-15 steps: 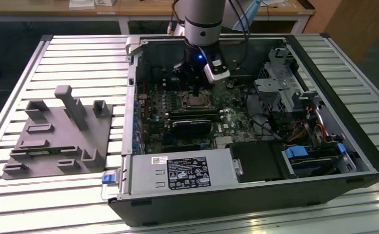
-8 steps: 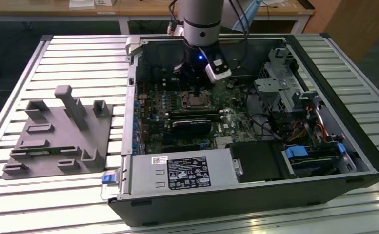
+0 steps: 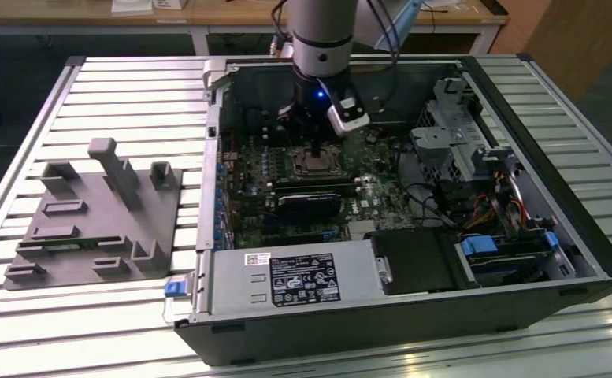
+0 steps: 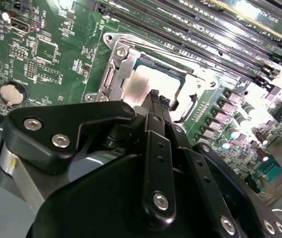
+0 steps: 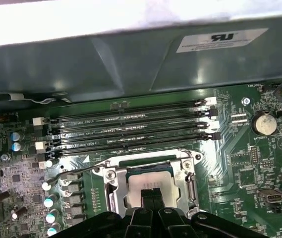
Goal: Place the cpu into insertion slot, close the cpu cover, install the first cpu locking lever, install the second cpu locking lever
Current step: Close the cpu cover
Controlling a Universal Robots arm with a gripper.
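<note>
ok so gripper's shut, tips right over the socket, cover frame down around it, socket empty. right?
Not empty. The cpu sits in the insertion slot, and its pale face shows through the window of the cpu cover in the first wrist view. The rest holds: the gripper is shut, with its tips right over the socket.

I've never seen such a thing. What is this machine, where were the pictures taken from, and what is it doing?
It is one robot arm working inside an open computer case lying on a slatted table. The exterior view comes from a camera standing apart; both wrist views come from cameras riding on the arm. Its end effector, two thin fingers shut together with nothing between them, has its tips at the cpu, which lies framed by the silvery cpu cover on the green circuit board. A grey stand lies beside the case.
</note>
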